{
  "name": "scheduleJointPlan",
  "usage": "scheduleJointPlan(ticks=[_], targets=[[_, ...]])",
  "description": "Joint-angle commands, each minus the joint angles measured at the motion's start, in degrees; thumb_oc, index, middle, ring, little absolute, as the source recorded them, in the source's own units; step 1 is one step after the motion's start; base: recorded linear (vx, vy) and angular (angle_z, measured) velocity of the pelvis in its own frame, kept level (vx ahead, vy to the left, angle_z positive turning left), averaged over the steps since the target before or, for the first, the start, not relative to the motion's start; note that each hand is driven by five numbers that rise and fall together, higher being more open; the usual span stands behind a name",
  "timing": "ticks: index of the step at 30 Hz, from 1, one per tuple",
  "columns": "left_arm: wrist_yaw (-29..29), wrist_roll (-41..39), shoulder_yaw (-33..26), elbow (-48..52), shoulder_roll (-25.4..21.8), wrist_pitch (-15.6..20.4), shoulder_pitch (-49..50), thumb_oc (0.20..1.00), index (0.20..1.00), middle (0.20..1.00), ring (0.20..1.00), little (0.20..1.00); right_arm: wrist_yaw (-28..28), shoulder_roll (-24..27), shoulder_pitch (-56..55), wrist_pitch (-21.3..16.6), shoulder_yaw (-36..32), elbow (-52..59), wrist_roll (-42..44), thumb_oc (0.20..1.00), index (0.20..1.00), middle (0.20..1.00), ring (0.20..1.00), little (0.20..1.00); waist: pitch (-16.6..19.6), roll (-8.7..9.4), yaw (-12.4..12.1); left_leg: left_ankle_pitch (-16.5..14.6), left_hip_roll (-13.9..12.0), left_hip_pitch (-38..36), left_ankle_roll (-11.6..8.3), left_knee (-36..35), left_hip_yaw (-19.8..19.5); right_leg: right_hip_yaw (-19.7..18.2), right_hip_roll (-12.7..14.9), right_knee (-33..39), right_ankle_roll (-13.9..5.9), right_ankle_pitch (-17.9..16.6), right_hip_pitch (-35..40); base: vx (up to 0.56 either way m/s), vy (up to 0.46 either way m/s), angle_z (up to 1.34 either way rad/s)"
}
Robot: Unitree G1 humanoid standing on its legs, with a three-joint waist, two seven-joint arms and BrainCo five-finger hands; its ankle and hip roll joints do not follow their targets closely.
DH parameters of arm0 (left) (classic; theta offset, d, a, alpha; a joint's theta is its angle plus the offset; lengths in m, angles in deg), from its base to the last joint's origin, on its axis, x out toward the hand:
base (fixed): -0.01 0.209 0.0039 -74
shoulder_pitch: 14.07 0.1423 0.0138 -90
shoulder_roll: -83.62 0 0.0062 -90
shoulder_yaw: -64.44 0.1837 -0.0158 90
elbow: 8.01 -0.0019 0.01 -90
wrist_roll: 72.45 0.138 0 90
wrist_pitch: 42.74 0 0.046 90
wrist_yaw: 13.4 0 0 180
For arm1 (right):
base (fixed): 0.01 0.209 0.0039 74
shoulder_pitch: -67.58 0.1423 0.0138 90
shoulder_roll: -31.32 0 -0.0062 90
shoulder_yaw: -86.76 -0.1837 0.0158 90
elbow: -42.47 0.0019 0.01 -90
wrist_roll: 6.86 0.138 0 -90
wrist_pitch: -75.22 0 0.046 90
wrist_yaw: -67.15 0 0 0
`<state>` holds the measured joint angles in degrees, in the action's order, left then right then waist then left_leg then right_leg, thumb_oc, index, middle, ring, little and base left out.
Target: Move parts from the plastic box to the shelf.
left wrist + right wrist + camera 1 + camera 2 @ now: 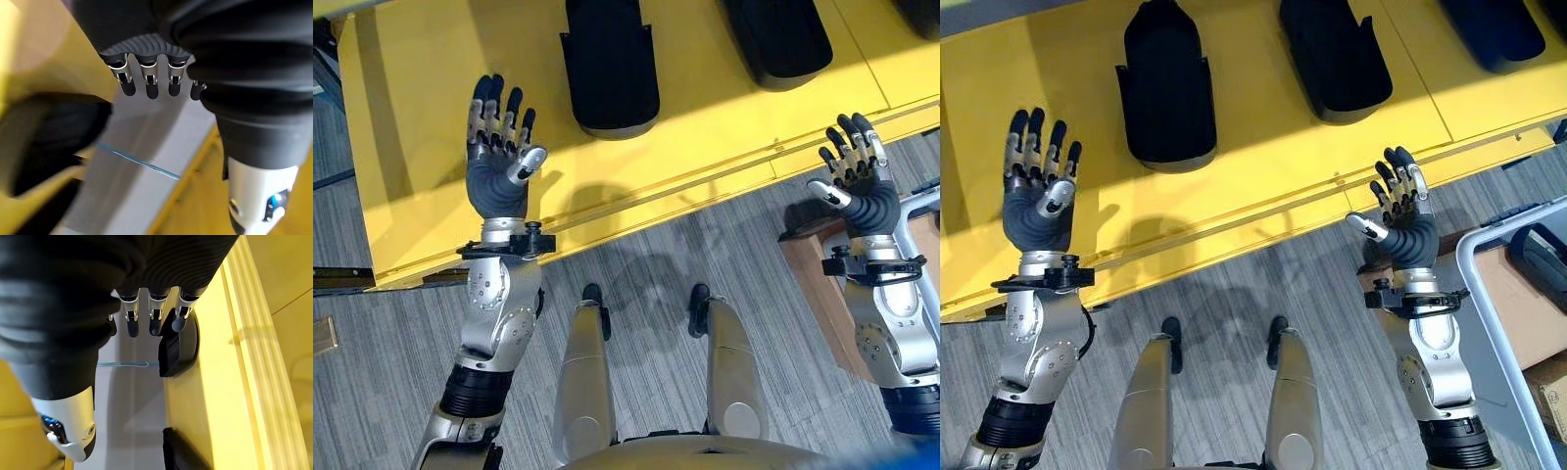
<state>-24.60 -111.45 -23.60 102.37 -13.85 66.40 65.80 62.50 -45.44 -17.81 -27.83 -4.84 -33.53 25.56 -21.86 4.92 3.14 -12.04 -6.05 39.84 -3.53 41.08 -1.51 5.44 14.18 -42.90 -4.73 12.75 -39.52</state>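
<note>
Three black moulded parts lie on the yellow shelf [421, 117]: one [1167, 88] in the middle, one [1334, 54] to its right, and a third [1494, 29] at the far right. My left hand [497, 176] is held up over the shelf's left part, fingers straight, holding nothing. My right hand [869, 201] hovers just off the shelf's front edge at the right, also open and empty. Past the right hand's fingers [151, 318] a black part [178, 350] rests on the yellow surface. A pale-rimmed box [1489, 313] at the right holds a dark part [1540, 257].
Grey striped carpet [372, 372] lies in front of the shelf. A brown cardboard surface [1518, 313] sits inside the pale rim. The shelf's front edge [646, 211] runs diagonally between the two hands.
</note>
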Motion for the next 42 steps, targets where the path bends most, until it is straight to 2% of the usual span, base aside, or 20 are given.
scheduleJointPlan(ticks=[1, 3, 4, 6, 7, 8, 10, 11, 12, 13, 14, 15, 17, 18, 19, 32, 34, 35, 42], targets=[[1.64, -0.94, -1.04, 5.08, -1.06, 4.36, -0.68, 1.000, 1.000, 1.000, 1.000, 1.000, -0.08, -0.56, 0.62, -5.66, -2.26, 4.18, -0.11, 1.000, 1.000, 1.000, 1.000, 1.000, 2.33, -0.88, 0.17, -1.14, 0.69, -0.74, 1.27, 0.62, -1.16, 1.76, -0.13, 0.95, 0.82, -0.33, 2.51, 0.00, 0.000, 0.00], [1.55, -1.10, -1.48, 6.68, -1.29, 5.08, -0.82, 1.000, 1.000, 1.000, 1.000, 1.000, -0.35, -0.56, 1.02, -6.00, -1.95, 4.35, -0.53, 1.000, 1.000, 1.000, 1.000, 1.000, 2.21, -0.89, -0.05, -1.18, 0.80, -0.84, 1.27, 0.59, -1.23, 1.76, -0.08, 0.96, 0.78, -0.39, 2.60, -0.04, 0.002, 0.01], [1.13, -0.13, -1.96, 7.76, -1.72, 5.56, -1.29, 1.000, 1.000, 1.000, 1.000, 1.000, -0.48, -0.50, 1.45, -6.21, -1.73, 4.54, -0.89, 1.000, 1.000, 1.000, 1.000, 1.000, 1.98, -0.83, -0.16, 0.44, 0.99, -0.21, 1.52, 0.14, -1.03, 2.05, 0.15, 1.48, 1.16, -1.86, 2.16, -0.08, 0.009, 0.03], [0.55, 0.74, -1.93, 8.06, -2.21, 5.70, -2.15, 1.000, 1.000, 1.000, 1.000, 1.000, -0.62, -0.35, 1.92, -6.21, -1.30, 4.53, -1.18, 1.000, 1.000, 1.000, 1.000, 1.000, 2.04, -0.81, -0.24, 0.49, 1.04, -0.26, 1.49, 0.07, -1.05, 2.04, 0.20, 1.51, 1.10, -1.93, 2.12, -0.04, 0.004, 0.05], [0.32, 0.90, -1.88, 8.08, -2.25, 5.76, -2.59, 1.000, 1.000, 1.000, 1.000, 1.000, -0.74, -0.33, 2.05, -6.26, -1.15, 4.51, -1.30, 1.000, 1.000, 1.000, 1.000, 1.000, 2.04, -0.78, -0.24, 0.48, 1.04, -0.26, 1.49, 0.10, -1.05, 2.02, 0.18, 1.47, 1.13, -1.94, 2.16, 0.09, -0.012, 0.05], [0.30, 0.91, -1.88, 8.03, -2.24, 5.75, -2.59, 1.000, 1.000, 1.000, 1.000, 1.000, -0.74, -0.32, 2.06, -6.24, -1.11, 4.47, -1.31, 1.000, 1.000, 1.000, 1.000, 1.000, 2.30, -0.82, -0.23, -0.97, 0.95, -0.89, 1.24, 0.26, -1.23, 1.78, 0.01, 1.10, 0.70, -0.65, 2.66, 0.09, -0.011, 0.03], [-0.60, 2.12, -1.43, 7.08, -2.76, 5.71, -4.66, 1.000, 1.000, 1.000, 1.000, 1.000, -1.05, -0.11, 2.69, -6.06, -0.53, 4.07, -1.55, 1.000, 1.000, 1.000, 1.000, 1.000, 2.47, -0.75, -0.14, -1.00, 0.94, -0.88, 1.27, 0.21, -1.22, 1.62, 0.06, 0.98, 0.71, -0.66, 2.57, 0.00, 0.004, 0.01], [-0.87, 2.43, -1.18, 6.64, -2.79, 5.61, -5.40, 1.000, 1.000, 1.000, 1.000, 1.000, -1.07, -0.15, 2.91, -6.00, -0.29, 4.07, -1.59, 1.000, 1.000, 1.000, 1.000, 1.000, 2.25, -0.65, -0.06, 0.40, 1.06, -0.22, 1.55, 0.19, -1.02, 1.80, 0.24, 1.26, 1.15, -1.96, 2.02, -0.08, 0.022, 0.02], [-1.55, 3.59, -0.62, 4.99, -2.91, 5.27, -6.79, 1.000, 1.000, 1.000, 1.000, 1.000, -1.14, -0.13, 3.19, -5.85, 0.00, 3.90, -1.60, 1.000, 1.000, 1.000, 1.000, 1.000, 2.34, -0.61, 0.14, 0.33, 1.07, -0.17, 1.55, 0.33, -0.85, 1.72, 0.21, 1.19, 1.16, -2.00, 1.98, 0.00, 0.007, 0.03], [-1.59, 3.61, -0.59, 4.88, -2.91, 5.29, -6.84, 1.000, 1.000, 1.000, 1.000, 1.000, -1.13, -0.12, 3.20, -5.83, 0.01, 3.86, -1.60, 1.000, 1.000, 1.000, 1.000, 1.000, 2.59, -0.65, 0.13, -1.11, 0.97, -0.80, 1.30, 0.49, -1.03, 1.48, 0.04, 0.82, 0.74, -0.71, 2.46, 0.00, 0.000, 0.00], [-2.15, 4.16, -0.31, 3.41, -2.92, 5.12, -7.58, 1.000, 1.000, 1.000, 1.000, 1.000, -1.15, -0.10, 3.41, -5.74, 0.23, 3.66, -1.57, 1.000, 1.000, 1.000, 1.000, 1.000, 2.40, -0.58, 0.25, 0.34, 1.04, -0.12, 1.55, 0.37, -0.76, 1.64, 0.18, 1.18, 1.18, -2.01, 1.97, 0.08, 0.003, 0.00], [-2.59, 4.52, 0.06, 1.76, -2.89, 4.87, -8.50, 1.000, 1.000, 1.000, 1.000, 1.000, -1.26, -0.17, 3.66, -5.67, 0.53, 3.32, -1.55, 1.000, 1.000, 1.000, 1.000, 1.000, 2.66, -0.59, 0.37, -1.10, 0.96, -0.75, 1.28, 0.58, -0.88, 1.30, -0.06, 0.84, 0.76, -0.77, 2.41, 0.00, 0.000, 0.00], [-3.66, 6.48, 0.00, -1.00, -3.36, 4.41, -9.70, 1.000, 1.000, 1.000, 1.000, 1.000, -1.20, -0.09, 3.90, -5.55, 0.60, 3.12, -1.42, 1.000, 1.000, 1.000, 1.000, 1.000, 2.73, -0.52, 0.56, -1.12, 0.85, -0.69, 1.25, 0.67, -0.77, 1.22, -0.10, 0.89, 0.72, -0.87, 2.27, 0.00, 0.019, -0.02], [-4.23, 7.02, 0.08, -2.50, -3.27, 4.04, -10.36, 1.000, 1.000, 1.000, 1.000, 1.000, -1.29, -0.10, 4.14, -5.44, 0.68, 2.85, -1.48, 1.000, 1.000, 1.000, 1.000, 1.000, 2.51, -0.45, 0.70, 0.35, 0.87, -0.03, 1.50, 0.53, -0.51, 1.37, 0.05, 1.08, 1.16, -2.16, 1.62, 0.00, 0.023, -0.04], [-4.74, 7.53, 0.07, -4.36, -3.20, 3.85, -10.76, 1.000, 1.000, 1.000, 1.000, 1.000, -1.23, -0.18, 4.23, -5.35, 0.86, 2.71, -1.42, 1.000, 1.000, 1.000, 1.000, 1.000, 2.77, -0.45, 0.81, -1.28, 0.64, -0.67, 1.21, 0.89, -0.63, 1.05, -0.15, 0.51, 0.72, -0.75, 2.03, 0.00, 0.019, -0.04], [-11.00, 17.21, 2.23, -30.37, -6.93, 0.12, -20.98, 1.000, 1.000, 1.000, 1.000, 1.000, -1.02, -0.89, 6.30, -4.80, 2.65, -0.02, 0.04, 1.000, 1.000, 1.000, 1.000, 1.000, 3.78, -0.08, 2.83, -1.28, -0.38, 0.24, 1.00, 1.57, -0.10, -0.25, -0.91, 0.36, 0.63, -0.97, 0.54, 0.01, 0.017, -0.08], [-11.21, 16.88, 2.57, -32.52, -6.86, -0.27, -21.70, 1.000, 1.000, 1.000, 1.000, 1.000, -0.93, -0.91, 6.43, -4.78, 2.75, -0.07, 0.07, 1.000, 1.000, 1.000, 1.000, 1.000, 3.82, -0.04, 3.01, -1.27, -0.43, 0.29, 0.99, 1.60, -0.01, -0.25, -0.92, 0.38, 0.61, -0.98, 0.51, 0.01, 0.008, -0.06], [-11.76, 15.59, 2.51, -36.62, -6.67, -0.36, -22.71, 1.000, 1.000, 1.000, 1.000, 1.000, -1.01, -1.14, 6.46, -4.83, 3.25, -0.20, 0.27, 1.000, 1.000, 1.000, 1.000, 1.000, 3.89, 0.04, 3.35, -1.25, -0.57, 0.36, 0.96, 1.68, 0.16, -0.35, -1.00, 0.39, 0.53, -0.96, 0.35, 0.02, 0.008, -0.06], [-13.57, 17.34, 3.92, -45.08, -7.47, -1.58, -26.34, 1.000, 1.000, 1.000, 1.000, 1.000, -0.85, -1.06, 6.11, -5.26, 4.49, 0.09, 0.95, 1.000, 1.000, 1.000, 1.000, 1.000, 3.84, 0.33, 4.36, -1.37, -0.85, 0.64, 0.80, 2.05, 0.41, -0.60, -1.03, 0.19, 0.42, -0.60, 0.18, 0.01, 0.003, -0.04]])
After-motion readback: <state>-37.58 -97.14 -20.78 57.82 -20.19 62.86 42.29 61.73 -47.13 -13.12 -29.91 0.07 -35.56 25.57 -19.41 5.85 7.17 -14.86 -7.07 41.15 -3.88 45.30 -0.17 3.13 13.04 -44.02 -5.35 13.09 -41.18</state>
